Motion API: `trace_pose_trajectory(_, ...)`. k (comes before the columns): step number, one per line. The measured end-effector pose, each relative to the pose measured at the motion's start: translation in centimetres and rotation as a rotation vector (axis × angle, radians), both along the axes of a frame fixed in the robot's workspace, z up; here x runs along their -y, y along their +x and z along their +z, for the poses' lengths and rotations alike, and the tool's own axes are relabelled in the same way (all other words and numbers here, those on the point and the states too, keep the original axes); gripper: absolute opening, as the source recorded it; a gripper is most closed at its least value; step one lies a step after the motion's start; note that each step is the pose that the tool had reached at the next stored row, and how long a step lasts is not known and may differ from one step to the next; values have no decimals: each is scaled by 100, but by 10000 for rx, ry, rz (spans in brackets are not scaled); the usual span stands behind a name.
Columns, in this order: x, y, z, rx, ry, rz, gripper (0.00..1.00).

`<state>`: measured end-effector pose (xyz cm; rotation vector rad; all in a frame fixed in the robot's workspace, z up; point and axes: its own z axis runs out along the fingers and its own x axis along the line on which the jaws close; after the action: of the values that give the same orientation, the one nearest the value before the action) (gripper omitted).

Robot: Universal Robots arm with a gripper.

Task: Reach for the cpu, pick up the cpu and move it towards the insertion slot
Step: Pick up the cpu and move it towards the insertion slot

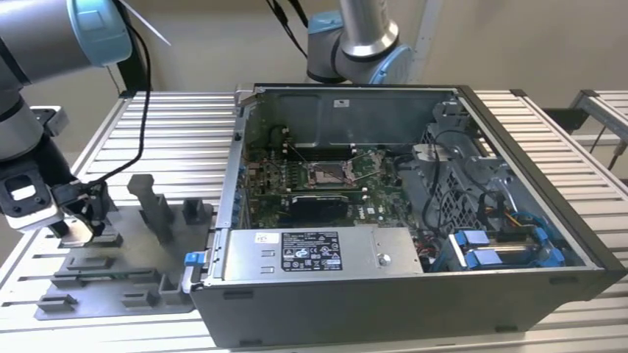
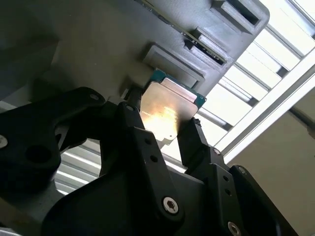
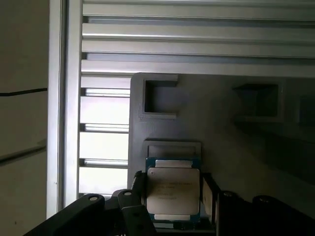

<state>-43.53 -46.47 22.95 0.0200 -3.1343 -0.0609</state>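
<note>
we judge the pick-up to be the step in hand. in the first wrist view the claw is set narrow on the cpu, with one dark finger against each of two opposite edges and the silvery face plain between them. we read that as a grip, though we cannot tell whether the plate is off its seat. in the exterior view the claw sits low at the exterior view's left, in the lower left of the frame, over the grey fixture tray on the slatted table. the insertion slot lies well apart, near the middle of the frame, inside the open computer case. a move from here would call, in our judgement, for a straight rise clear of the fixture blocks with the plate kept level. it would then need enough height to pass over the case wall between tray and slot.
</note>
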Motion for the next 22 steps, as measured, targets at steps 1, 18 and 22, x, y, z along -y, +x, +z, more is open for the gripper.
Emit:
trace_pose_trajectory(1,0,0,14,0,0,0,0)
trace_pose_trajectory(18,0,0,293,0,0,0,0)
trace_pose_trajectory(22,0,0,367,1,1,0,0)
